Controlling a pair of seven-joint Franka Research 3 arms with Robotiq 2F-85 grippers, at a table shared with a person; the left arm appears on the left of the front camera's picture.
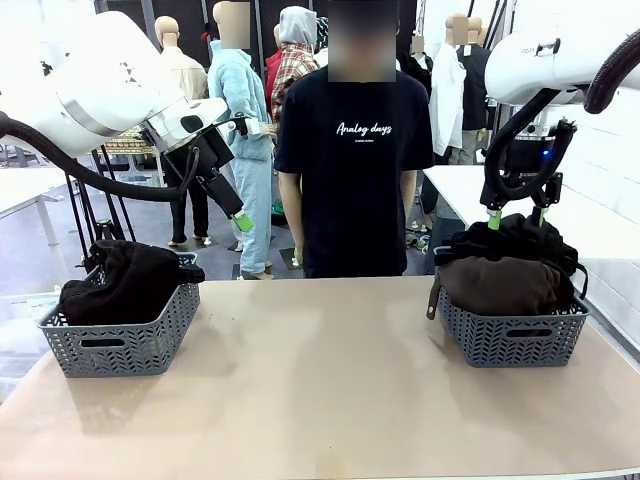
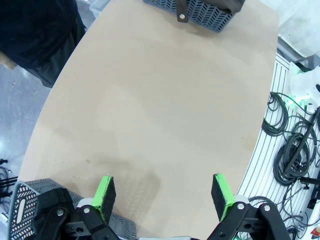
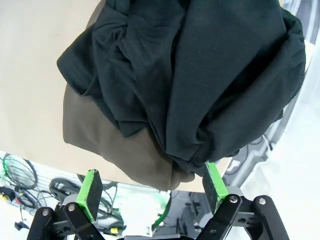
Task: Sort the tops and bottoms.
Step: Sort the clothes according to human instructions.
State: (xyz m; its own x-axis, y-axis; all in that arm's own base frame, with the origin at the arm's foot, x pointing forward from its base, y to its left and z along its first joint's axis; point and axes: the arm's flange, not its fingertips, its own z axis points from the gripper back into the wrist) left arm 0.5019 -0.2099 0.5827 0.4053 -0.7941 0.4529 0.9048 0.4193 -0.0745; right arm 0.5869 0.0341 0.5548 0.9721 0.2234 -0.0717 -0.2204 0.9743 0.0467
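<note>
Both grippers wide open, holding nothing. My right gripper (image 1: 516, 217) hangs straight down over the right basket (image 1: 512, 335) at 3 o'clock on the table, pads just above the pile; in the right wrist view the black garment (image 3: 200, 75) lies bunched on top of the dark brown garment (image 3: 120, 150), open fingers straddling the black bundle's near edge. I read that as lined up for a top-down grab of the black piece, since it's the one on top. My left gripper (image 1: 234, 206) is parked tilted, up and behind the left basket (image 1: 122, 335) at 9 o'clock, well clear of the dark bundle (image 1: 120, 280) heaped in it; I can't tell from here whether that's one garment or two. Left wrist view looks across the bare tabletop (image 2: 150, 100) to the right basket's corner at 12, so that arm seems to be idling out of the way. Can't spot a light grey piece. Surface: smooth tan top with rounded edge, nothing on it between the baskets. Person in a black T-shirt (image 1: 353, 160) stands at the far edge at 12 o'clock, arms down, not engaged. Cables coiled on the slatted deck on my side.
</note>
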